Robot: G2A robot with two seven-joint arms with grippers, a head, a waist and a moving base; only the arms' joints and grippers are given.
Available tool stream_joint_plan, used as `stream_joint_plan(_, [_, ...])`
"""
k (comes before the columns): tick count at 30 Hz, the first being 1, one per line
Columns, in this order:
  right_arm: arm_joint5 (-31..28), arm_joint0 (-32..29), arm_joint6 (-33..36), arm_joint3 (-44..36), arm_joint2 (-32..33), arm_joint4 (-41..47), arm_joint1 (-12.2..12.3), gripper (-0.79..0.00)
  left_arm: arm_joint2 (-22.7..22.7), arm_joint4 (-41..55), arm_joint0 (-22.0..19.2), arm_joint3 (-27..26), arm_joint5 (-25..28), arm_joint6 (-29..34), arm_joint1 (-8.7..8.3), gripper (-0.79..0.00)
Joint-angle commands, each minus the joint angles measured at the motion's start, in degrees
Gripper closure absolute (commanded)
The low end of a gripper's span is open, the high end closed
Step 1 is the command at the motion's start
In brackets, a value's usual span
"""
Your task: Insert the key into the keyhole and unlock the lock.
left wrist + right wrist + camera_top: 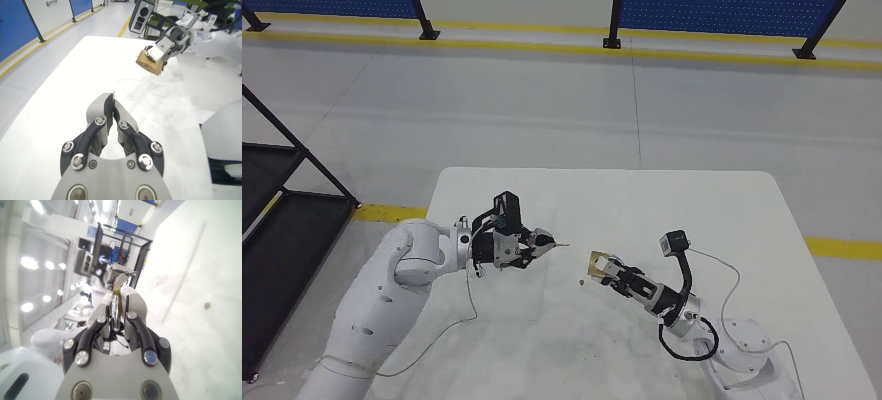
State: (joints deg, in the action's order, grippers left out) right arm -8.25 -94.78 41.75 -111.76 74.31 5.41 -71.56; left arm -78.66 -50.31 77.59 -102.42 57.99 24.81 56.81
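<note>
1. Where the left arm ends over the table [75, 75], the left gripper [114, 106] is pinched tight on the key [114, 94]; a good length of blade stands proud of its tips.
2. Bare tabletop lies between key and lock; the two are apart.
3. Lock [149, 64]: brass padlock, held off the table and tilted, clamped at its shackle end by the right gripper [160, 55], with the keyhole [146, 66] face turned toward the key.
4. Risk, as judged: a small angular mismatch with the tilted keyhole could jam the tip, twist the key in its pinch, or swing the lock in its padded hold.
5. Writing: a white panel [56, 7] far behind the table carries a printed logo, left unread. Any marking on the lock is too small to tell.
</note>
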Motion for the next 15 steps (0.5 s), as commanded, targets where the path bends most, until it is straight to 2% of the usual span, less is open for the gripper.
stream_joint_plan(1, [0.0, 0.0, 0.0, 0.0, 0.0, 0.0, 0.0, 0.0, -0.4, -13.0, 1.0, -1.6, 0.0, -9.9, -0.21, 0.0])
stream_joint_plan(4, [0.0, 0.0, 0.0, 0.0, 0.0, 0.0, 0.0, 0.0, -1.2, -26.7, 2.5, -2.9, -1.0, -22.7, -0.25, 0.0])
stream_joint_plan(6, [0.0, 0.0, 0.0, 0.0, 0.0, 0.0, 0.0, 0.0, -0.8, -33.1, 3.3, -2.5, -3.0, -28.9, -0.29, 0.0])
stream_joint_plan(15, [0.0, 0.0, 0.0, 0.0, 0.0, 0.0, 0.0, 0.0, -0.8, -33.1, 3.3, -2.5, -3.0, -28.9, -0.29, 0.0])
